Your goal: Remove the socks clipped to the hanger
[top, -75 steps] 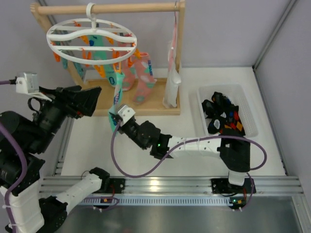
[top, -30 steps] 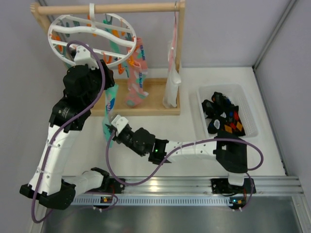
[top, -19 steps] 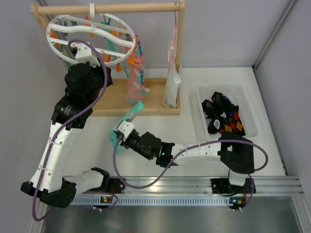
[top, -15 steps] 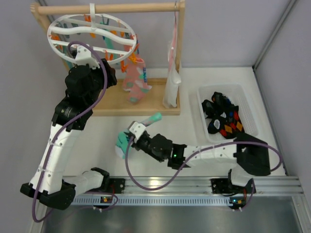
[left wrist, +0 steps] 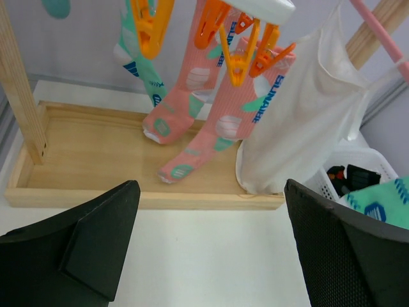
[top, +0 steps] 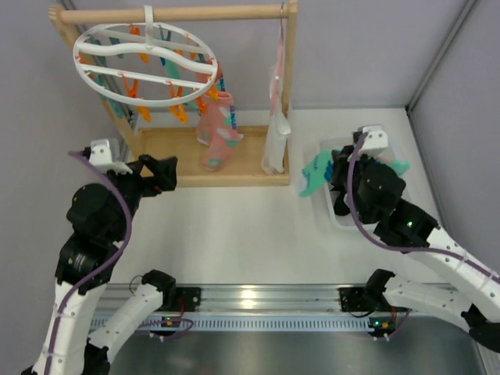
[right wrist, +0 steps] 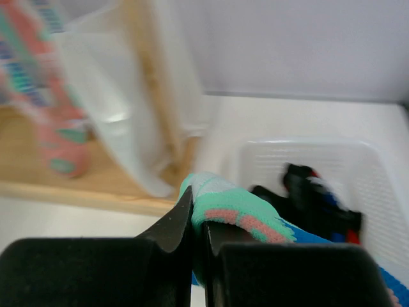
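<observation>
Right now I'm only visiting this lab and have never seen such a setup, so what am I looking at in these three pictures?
Two robot arms stand at a table's near edge. One picture looks down from above; the other two come from a camera on each wrist. The right gripper is shut on a mint-green sock at a white bin holding black socks. The left gripper is open and empty, facing pink socks clipped to the white hanger on a wooden rack, beside a white cloth.
</observation>
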Controlling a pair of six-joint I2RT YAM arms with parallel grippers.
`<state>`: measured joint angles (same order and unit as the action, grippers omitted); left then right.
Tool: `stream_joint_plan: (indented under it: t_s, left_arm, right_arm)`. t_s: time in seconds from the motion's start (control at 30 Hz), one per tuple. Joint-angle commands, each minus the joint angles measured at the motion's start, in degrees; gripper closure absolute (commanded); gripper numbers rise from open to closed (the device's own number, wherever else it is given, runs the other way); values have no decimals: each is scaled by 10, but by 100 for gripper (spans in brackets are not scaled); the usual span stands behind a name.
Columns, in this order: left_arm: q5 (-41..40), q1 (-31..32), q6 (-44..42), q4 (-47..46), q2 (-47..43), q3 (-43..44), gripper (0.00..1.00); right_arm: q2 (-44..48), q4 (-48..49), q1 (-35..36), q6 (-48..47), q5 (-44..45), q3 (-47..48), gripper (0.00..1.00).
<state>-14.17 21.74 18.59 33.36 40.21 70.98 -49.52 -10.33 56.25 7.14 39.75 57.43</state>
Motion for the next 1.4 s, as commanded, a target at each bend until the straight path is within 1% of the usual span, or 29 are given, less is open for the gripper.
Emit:
stream_joint_plan:
  t_s: [0.0, 0.03, 0.07, 0.17, 0.23, 0.27, 0.3, 0.33, 0.37, 0.4, 0.43, 0.53, 0.6, 0.63, 0.7, 0.77, 0.83, 0.87, 0.9, 1.0, 1.03, 1.07, 1.13, 1.17, 1.2, 1.23, 1.3, 1.33, 1.37]
  left_arm:
    - [34, -1, 10, -6, -74, -48, 2]
    - [36, 0, 10, -1, -86, -56, 2]
    - [37, -1, 10, 6, -94, -65, 2]
    - [42, -1, 6, 19, -122, -98, 2]
    - [42, 0, 0, 21, -141, -122, 2]
    - [38, 0, -4, 21, -156, -130, 2]
    - [35, -1, -6, 21, -162, -144, 2]
    - [32, 0, -7, 21, -171, -151, 2]
    - [28, -1, -7, 21, -187, -158, 2]
    - [23, -1, -6, 21, -195, -172, 2]
    - [20, -1, -4, 20, -203, -180, 2]
    - [7, -1, 4, 20, -235, -210, 2]
    - [2, -1, 10, 21, -255, -224, 2]
    - [2, -1, 9, 21, -259, -222, 2]
    - [0, -1, 12, 20, -275, -224, 2]
    - [0, -1, 8, 21, -286, -226, 2]
    - [0, -1, 11, 21, -293, -229, 2]
    - [0, -1, 12, 21, -294, -228, 2]
    - [0, -1, 12, 21, -295, -228, 2]
    - [1, 0, 13, 21, -297, -228, 2]
    - [1, 0, 14, 21, -298, -228, 2]
    - [-1, -1, 14, 21, -305, -229, 2]
    - [-5, -1, 17, 21, -311, -230, 2]
    - [-9, -1, 18, 21, -319, -231, 2]
    - [-10, -1, 19, 21, -322, -232, 2]
    - [-13, 0, 20, 21, -326, -233, 2]
    - [-17, -1, 22, 21, -331, -233, 2]
    - [-19, -1, 22, 21, -331, -233, 2]
    - [-20, -1, 22, 21, -332, -233, 2]
  right_arm:
    - [-3, -155, -149, 10, -10, 52, 100]
    - [-11, -155, -189, 7, -28, 58, 100]
    - [-24, -153, -260, 3, -69, 72, 100]
    - [-102, -141, -363, 0, -119, 96, 100]
    - [-178, -122, -392, 2, -138, 103, 100]
    - [-207, -108, -420, 7, -179, 110, 100]
    - [-271, -107, -434, 13, -203, 116, 100]
    - [-305, -109, -447, 19, -223, 121, 100]
    - [-339, -113, -466, 32, -266, 127, 100]
    - [-390, -109, -472, 41, -285, 123, 100]
    - [-408, -96, -476, 49, -301, 97, 100]
    - [-439, -9, -479, 94, -355, 22, 100]
    - [-471, 27, -482, 125, -385, 6, 100]
    - [-485, 32, -486, 137, -412, 6, 100]
    - [-517, 28, -491, 141, -425, 14, 100]
    - [-499, 23, -493, 144, -422, 13, 98]
    - [-464, 25, -493, 150, -404, 1, 81]
    - [-427, 18, -494, 148, -401, 2, 70]
    - [-407, 7, -493, 147, -401, 7, 51]
    - [-323, -34, -494, 140, -358, 20, 38]
    - [-302, -48, -494, 136, -352, 22, 36]
    - [-258, -55, -493, 135, -341, 24, 34]
    - [-212, -65, -490, 129, -331, 21, 26]
    - [-169, -62, -480, 124, -328, 16, 24]
    - [-150, -64, -469, 120, -318, 12, 18]
    - [-133, -65, -455, 113, -310, 9, 16]
    - [-104, -72, -400, 104, -291, 8, 15]
    - [-99, -72, -350, 95, -283, 12, 14]
    - [-90, -56, -322, 83, -301, 7, 15]
